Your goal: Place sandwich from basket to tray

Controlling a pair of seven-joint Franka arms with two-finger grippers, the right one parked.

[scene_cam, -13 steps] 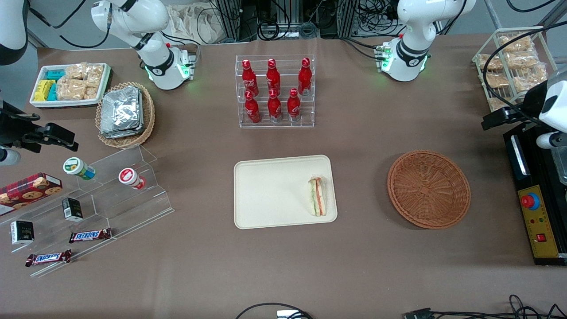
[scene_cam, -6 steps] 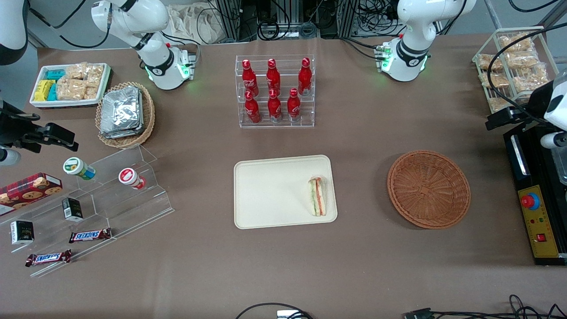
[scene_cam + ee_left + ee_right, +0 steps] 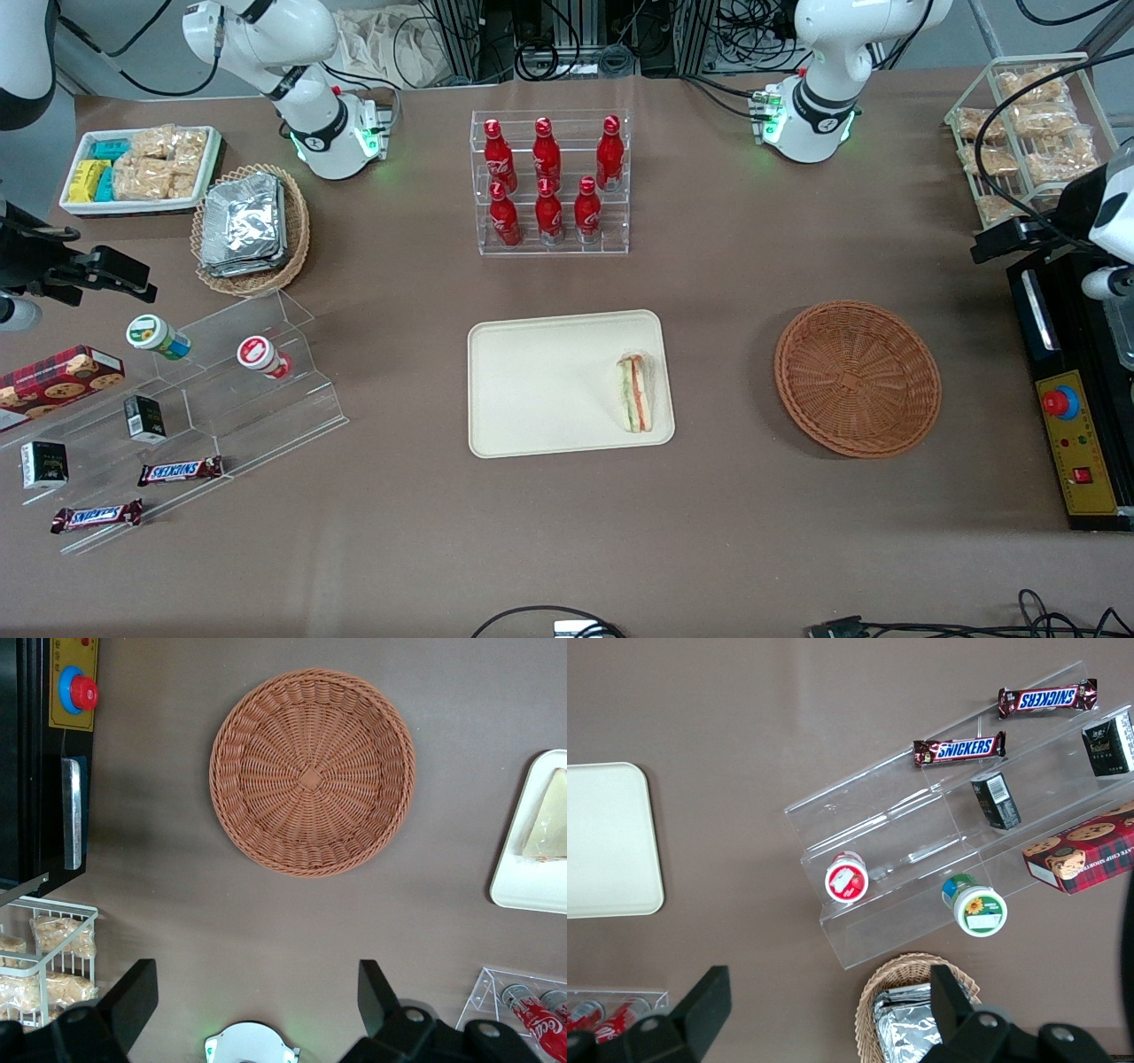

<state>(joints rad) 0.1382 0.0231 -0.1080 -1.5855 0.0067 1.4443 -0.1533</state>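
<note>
- Pincer (image 3: 252,1010) is held wide and empty, high above bare bench (image 3: 726,532) beside the basket (image 3: 312,773).
- Basket is seen empty.
- Sandwich (image 3: 635,392) is on the tray (image 3: 540,390), long axis near-to-far, well apart from the pincer; task is judged done.

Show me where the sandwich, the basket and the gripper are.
sandwich (image 3: 636,392): front view, its layered cut edge.
basket (image 3: 312,778): left wrist view, centre of its woven floor.
gripper (image 3: 257,992): left wrist view, open gap midway between the fingertips, high above the table.
</note>
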